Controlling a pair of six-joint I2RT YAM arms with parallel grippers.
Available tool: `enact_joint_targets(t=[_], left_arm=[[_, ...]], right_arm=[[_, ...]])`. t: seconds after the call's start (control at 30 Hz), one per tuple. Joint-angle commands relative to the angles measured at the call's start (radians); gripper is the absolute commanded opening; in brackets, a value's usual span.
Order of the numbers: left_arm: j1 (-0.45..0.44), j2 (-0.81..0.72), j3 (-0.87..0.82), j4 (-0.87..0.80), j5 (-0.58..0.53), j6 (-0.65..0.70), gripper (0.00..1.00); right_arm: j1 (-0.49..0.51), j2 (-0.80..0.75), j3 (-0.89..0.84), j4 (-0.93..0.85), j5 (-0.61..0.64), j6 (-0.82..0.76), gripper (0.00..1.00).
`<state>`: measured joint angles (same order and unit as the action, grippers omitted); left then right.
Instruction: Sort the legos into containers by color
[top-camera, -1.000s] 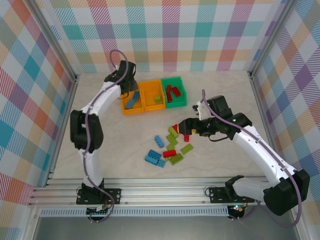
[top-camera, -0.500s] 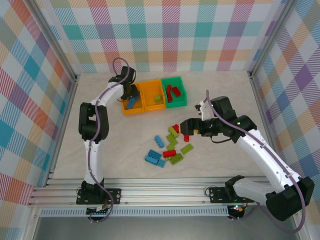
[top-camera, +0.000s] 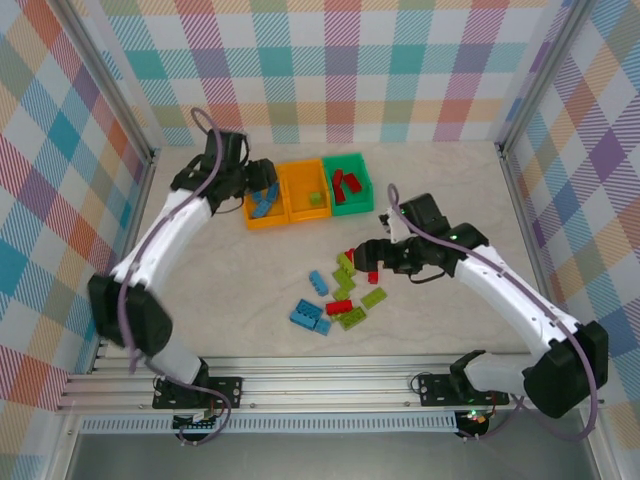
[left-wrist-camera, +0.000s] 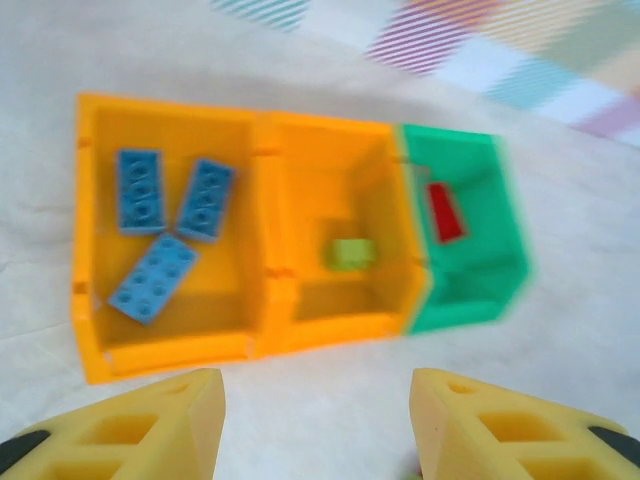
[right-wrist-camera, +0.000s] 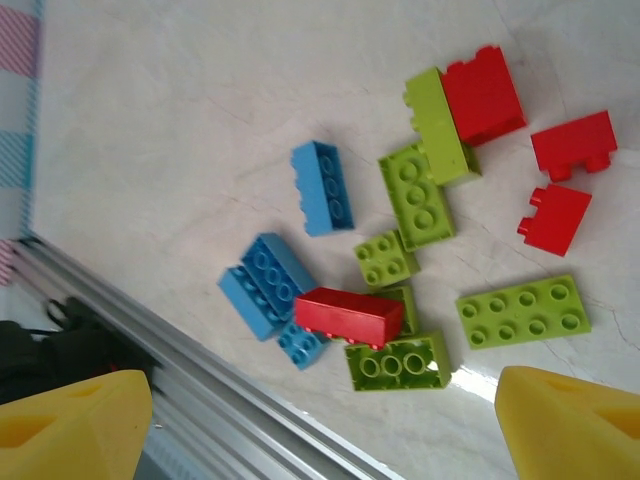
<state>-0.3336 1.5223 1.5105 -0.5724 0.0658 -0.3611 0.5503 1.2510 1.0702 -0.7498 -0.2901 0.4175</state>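
Ahead of right tool (right-wrist-camera: 320, 425), scattered legos (right-wrist-camera: 348, 312)

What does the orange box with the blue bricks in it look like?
The left orange bin is a small open box of smooth-looking plastic, rectangular, with upright walls and no lid. It sits flat on the pale table at the left end of the row, its right wall joined to the middle orange bin. Inside lie three blue bricks, studs up and none stacked: two side by side, one lying slantwise.
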Motion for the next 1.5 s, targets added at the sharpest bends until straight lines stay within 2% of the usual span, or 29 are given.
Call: enact_joint_targets(t=[0.0,0.13,0.23,0.3,0.37,0.43,0.53,0.7,0.8,0.93,1.0,1.13,1.3,1.47], left_arm=[[-0.114,-0.241,-0.121,-0.035,0.067,0.145,0.53],[-0.173,-0.521,-0.296,-0.114,0.153,0.368,0.57],[-0.173,-0.697,-0.399,-0.236,0.295,0.603,0.72],[-0.174,-0.779,-0.447,-0.320,0.357,0.753,0.75],[-0.174,-0.823,-0.490,-0.356,0.341,0.807,0.78],[-0.174,-0.799,-0.513,-0.416,0.332,0.861,0.79],[-0.183,-0.729,-0.527,-0.426,0.343,0.885,0.79],[-0.196,-0.754,-0.596,-0.246,0.384,0.863,0.81],[-0.198,-0.713,-0.611,-0.192,0.386,0.817,0.80],[-0.218,-0.658,-0.643,-0.114,0.376,0.765,0.80],[-0.232,-0.641,-0.660,-0.071,0.355,0.756,0.81],[-0.248,-0.613,-0.685,-0.003,0.344,0.754,0.84],[-0.248,-0.588,-0.693,0.009,0.330,0.757,0.85],[-0.249,-0.587,-0.712,0.024,0.322,0.749,0.86]], right_arm=[[0.068,0.068,0.011,-0.041,0.114,-0.016,0.89],[0.207,0.192,0.059,0.026,0.150,0.027,0.87],[0.272,0.313,0.113,0.064,0.182,0.039,0.82],[0.298,0.407,0.164,0.060,0.227,0.034,0.81],[0.317,0.483,0.211,0.057,0.272,0.026,0.79],[0.324,0.545,0.241,0.075,0.291,0.018,0.74],[0.326,0.609,0.277,0.089,0.292,0.017,0.67],[0.326,0.635,0.295,0.099,0.329,0.031,0.63],[0.314,0.586,0.259,0.111,0.386,0.057,0.63],[0.231,0.473,0.155,0.209,0.341,0.106,0.61],[0.193,0.456,0.144,0.203,0.359,0.102,0.58],[0.173,0.524,0.186,0.115,0.454,0.038,0.58],[0.174,0.605,0.221,0.086,0.460,0.034,0.57],[0.174,0.658,0.249,0.092,0.447,0.046,0.44]])
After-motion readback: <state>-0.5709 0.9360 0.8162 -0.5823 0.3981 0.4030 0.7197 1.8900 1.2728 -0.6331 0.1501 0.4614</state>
